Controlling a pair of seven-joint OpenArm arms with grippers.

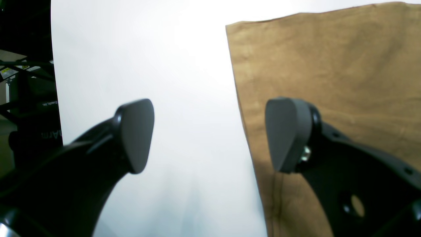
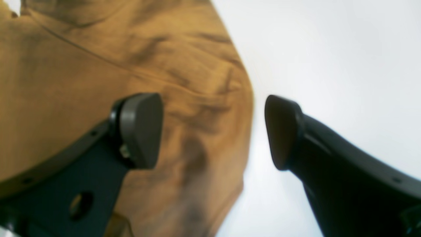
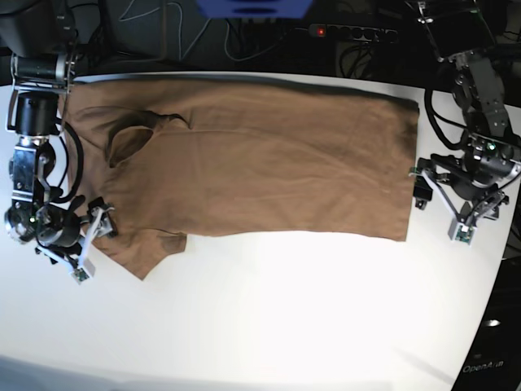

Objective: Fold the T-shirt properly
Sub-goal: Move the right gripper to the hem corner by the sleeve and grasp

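The tan-brown T-shirt [image 3: 260, 155] lies flat on the white table [image 3: 285, 309], collar to the left and hem to the right. My left gripper [image 3: 441, 213] stands open at the hem's near right corner. In the left wrist view the left gripper [image 1: 210, 135] straddles the T-shirt [image 1: 329, 65] edge, one finger over cloth and one over bare table. My right gripper [image 3: 92, 244] is open at the near left sleeve. In the right wrist view the right gripper [image 2: 213, 131] straddles the wrinkled sleeve edge of the T-shirt [image 2: 98, 65]. Neither gripper holds anything.
A power strip [image 3: 350, 31] with a red light and loose cables lie behind the table's far edge. Dark frame parts [image 1: 26, 98] stand off the table's edge in the left wrist view. Bare white table stretches in front of the shirt.
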